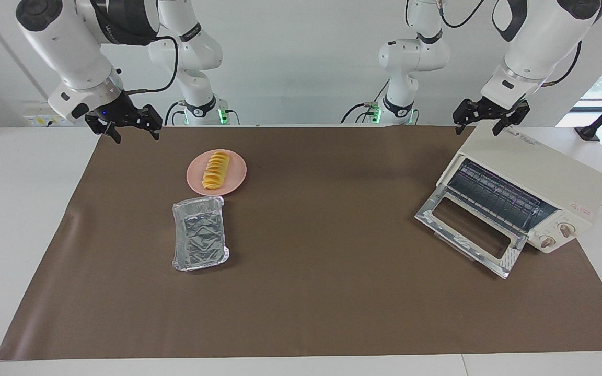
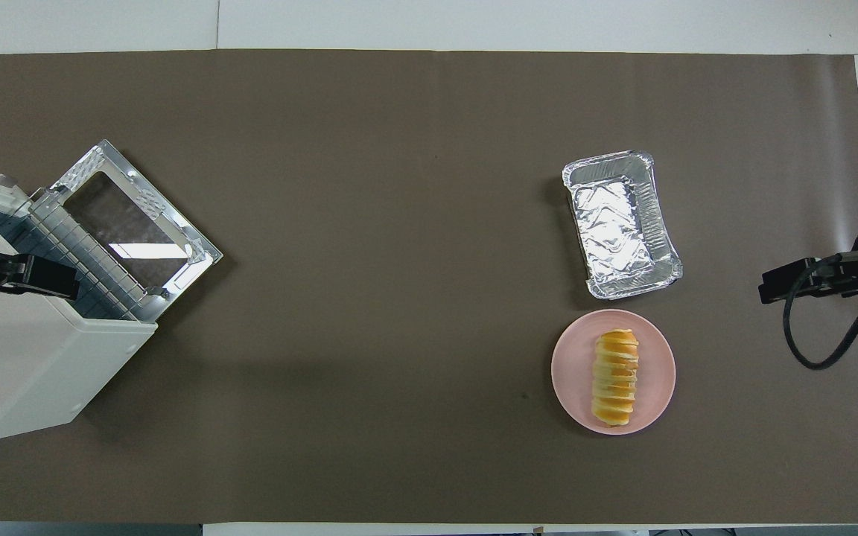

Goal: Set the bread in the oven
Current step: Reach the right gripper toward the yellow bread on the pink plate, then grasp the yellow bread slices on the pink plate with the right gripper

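Over at the right arm's end of the tabletop (image 1: 29,219), the right claw (image 1: 129,129) hangs in the air above the edge of the brown mat (image 1: 322,292), fingers spread, nothing between them. Next along, the pink plate (image 1: 236,180) sits on the mat, and there is the bread (image 1: 215,169), a ridged golden loaf lying lengthwise across the plate's middle, untouched. Just beside the plate, farther from the robots, the foil tray (image 1: 199,235) rests on the mat, its near corner almost at the plate's rim. A wide bare stretch of mat follows through the centre. Then the oven (image 1: 541,172) at the left arm's end, set at an angle, its glass door (image 1: 471,232) dropped flat and open, the wire rack (image 1: 494,196) showing inside, two knobs (image 1: 557,235) on the front panel. Above the oven's top, at the middle of its front edge, the left claw (image 1: 484,124) hovers, fingers apart and holding nothing. From overhead, that left claw (image 2: 19,274) covers the oven's roof beside the rack, while the right claw (image 2: 794,284) shows over the mat's edge, well apart from the plate.
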You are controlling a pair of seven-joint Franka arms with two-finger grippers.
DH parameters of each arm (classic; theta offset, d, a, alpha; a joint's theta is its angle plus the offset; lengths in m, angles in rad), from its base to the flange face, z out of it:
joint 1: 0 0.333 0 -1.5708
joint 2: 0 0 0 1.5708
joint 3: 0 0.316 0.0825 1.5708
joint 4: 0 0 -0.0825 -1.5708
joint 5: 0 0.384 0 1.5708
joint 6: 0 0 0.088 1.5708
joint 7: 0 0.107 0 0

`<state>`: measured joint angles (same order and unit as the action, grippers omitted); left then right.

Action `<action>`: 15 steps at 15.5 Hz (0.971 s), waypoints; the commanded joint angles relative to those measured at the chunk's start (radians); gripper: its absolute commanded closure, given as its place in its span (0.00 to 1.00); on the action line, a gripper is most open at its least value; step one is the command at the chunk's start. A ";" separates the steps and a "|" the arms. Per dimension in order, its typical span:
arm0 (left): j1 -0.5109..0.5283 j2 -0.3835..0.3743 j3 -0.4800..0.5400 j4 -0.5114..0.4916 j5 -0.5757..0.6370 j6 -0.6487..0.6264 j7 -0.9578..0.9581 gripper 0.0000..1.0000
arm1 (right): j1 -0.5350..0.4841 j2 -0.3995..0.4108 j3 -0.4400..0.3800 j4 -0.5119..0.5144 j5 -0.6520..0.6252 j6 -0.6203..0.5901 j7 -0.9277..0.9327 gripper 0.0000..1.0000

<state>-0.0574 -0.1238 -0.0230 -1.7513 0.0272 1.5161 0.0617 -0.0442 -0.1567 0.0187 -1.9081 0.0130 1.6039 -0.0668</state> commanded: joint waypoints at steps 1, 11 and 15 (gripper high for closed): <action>0.005 -0.011 -0.003 -0.004 0.007 -0.001 -0.008 0.00 | 0.003 -0.145 0.070 -0.250 0.008 0.143 0.100 0.00; 0.005 -0.011 -0.003 -0.004 0.007 -0.001 -0.008 0.00 | 0.139 -0.129 0.127 -0.607 0.110 0.611 0.303 0.00; 0.005 -0.011 -0.003 -0.004 0.007 -0.001 -0.008 0.00 | 0.138 -0.109 0.127 -0.687 0.110 0.725 0.297 0.00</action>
<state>-0.0574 -0.1238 -0.0230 -1.7513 0.0272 1.5161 0.0617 0.1002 -0.2559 0.1450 -2.5544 0.1084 2.2879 0.2339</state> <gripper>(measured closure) 0.000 0.000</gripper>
